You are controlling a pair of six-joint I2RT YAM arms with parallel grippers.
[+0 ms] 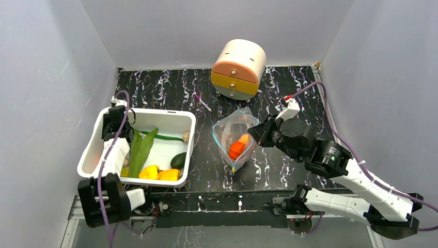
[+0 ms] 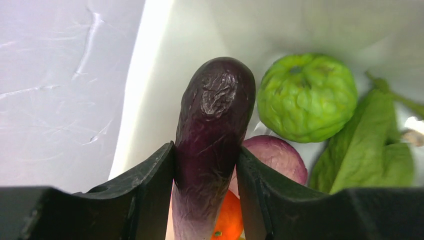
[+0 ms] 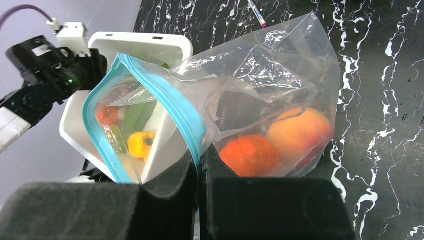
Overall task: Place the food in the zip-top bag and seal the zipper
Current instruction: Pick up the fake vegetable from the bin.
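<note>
The zip-top bag lies on the marbled black table at the centre of the top view, with two orange fruits already in its closed end. The right gripper is pressed together on the blue-green zipper rim and lifts one side, apparently so the mouth gapes towards the white tub at the left of the frame. Against that tub's left wall, the left gripper pinches the purple eggplant across its body, probably the next piece to go in. A green fruit and a leaf lie just beside it.
</note>
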